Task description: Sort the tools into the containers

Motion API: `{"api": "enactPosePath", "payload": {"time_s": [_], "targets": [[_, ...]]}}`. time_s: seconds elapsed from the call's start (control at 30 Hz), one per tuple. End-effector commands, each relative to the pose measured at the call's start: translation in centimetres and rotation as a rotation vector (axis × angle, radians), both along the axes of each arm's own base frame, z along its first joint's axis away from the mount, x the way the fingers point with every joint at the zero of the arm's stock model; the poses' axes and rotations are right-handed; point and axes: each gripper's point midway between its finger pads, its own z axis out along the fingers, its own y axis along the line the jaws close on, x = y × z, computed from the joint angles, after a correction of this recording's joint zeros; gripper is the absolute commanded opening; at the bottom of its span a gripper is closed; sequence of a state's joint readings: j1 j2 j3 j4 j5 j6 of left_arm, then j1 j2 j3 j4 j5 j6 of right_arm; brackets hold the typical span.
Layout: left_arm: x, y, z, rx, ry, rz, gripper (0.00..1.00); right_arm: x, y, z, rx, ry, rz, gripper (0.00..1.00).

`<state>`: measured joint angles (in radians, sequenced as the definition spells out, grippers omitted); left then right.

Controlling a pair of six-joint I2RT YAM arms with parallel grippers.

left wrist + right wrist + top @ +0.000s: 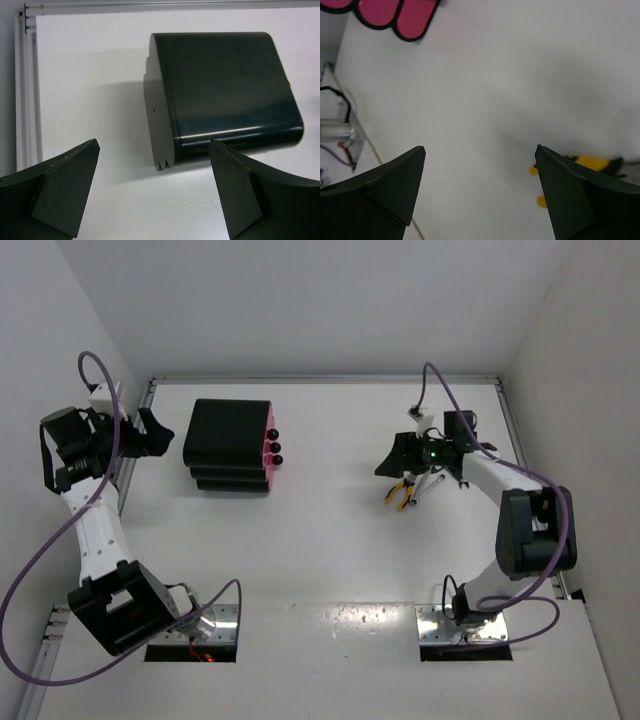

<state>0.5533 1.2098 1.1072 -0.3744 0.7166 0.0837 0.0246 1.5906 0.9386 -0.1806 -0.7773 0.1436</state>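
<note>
Hovering with jaws spread wide, the right gripper point(396, 460) is nearest the pliers point(400, 492); these lie on the table point(330, 560) well off the cabinet's point(228, 445) knob side, handles slanting cabinet-ward, offset toward one jaw.

Open table point(330, 540) runs between the cabinet point(228, 445) and the pliers point(400, 494); the cabinet blocks the far left.
</note>
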Motion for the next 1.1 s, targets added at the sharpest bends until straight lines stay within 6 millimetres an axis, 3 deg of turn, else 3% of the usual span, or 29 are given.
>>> {"api": "enactPosePath", "payload": {"time_s": [0.0, 0.13, 0.17, 0.37, 0.5, 0.57, 0.87, 1.03, 1.07], "targets": [[-1.6, -3.0, 2.8, 0.046, -0.062, -0.105, 0.97, -0.3, 3.5, 2.0, 0.126, 0.025, 0.108, 0.91], [-2.2, -4.6, 3.9, 0.106, -0.098, -0.115, 0.95, -0.3, 6.9, 2.1, 0.184, 0.089, 0.183, 0.84], [-2.1, -4.9, 3.9, 0.103, -0.093, -0.113, 0.93, -0.4, 8.1, 1.3, 0.188, 0.116, 0.204, 0.82], [-0.2, -6.1, 2.5, 0.08, -0.027, -0.109, 0.9, 0.2, 13.4, 2.5, 0.305, 0.169, 0.295, 0.76], [1.0, -6.2, 1.7, 0.075, 0.007, -0.072, 0.9, 0.9, 15.7, 1.8, 0.339, 0.189, 0.323, 0.74], [1.5, -6.8, 1.8, 0.082, 0.004, -0.084, 0.9, 0.7, 16.4, 1.6, 0.376, 0.233, 0.327, 0.74], [3.3, -8.5, 0.0, 0.13, 0.053, -0.039, 0.9, 3.7, 18.5, 0.5, 0.497, 0.28, 0.313, 0.71], [4.2, -8.0, -1.7, 0.124, 0.099, -0.017, 0.9, 4.7, 19.7, 0.6, 0.617, 0.311, 0.307, 0.67], [4.2, -7.8, -1.8, 0.129, 0.101, -0.006, 0.9, 4.9, 19.8, -0.4, 0.633, 0.335, 0.299, 0.67]]}}
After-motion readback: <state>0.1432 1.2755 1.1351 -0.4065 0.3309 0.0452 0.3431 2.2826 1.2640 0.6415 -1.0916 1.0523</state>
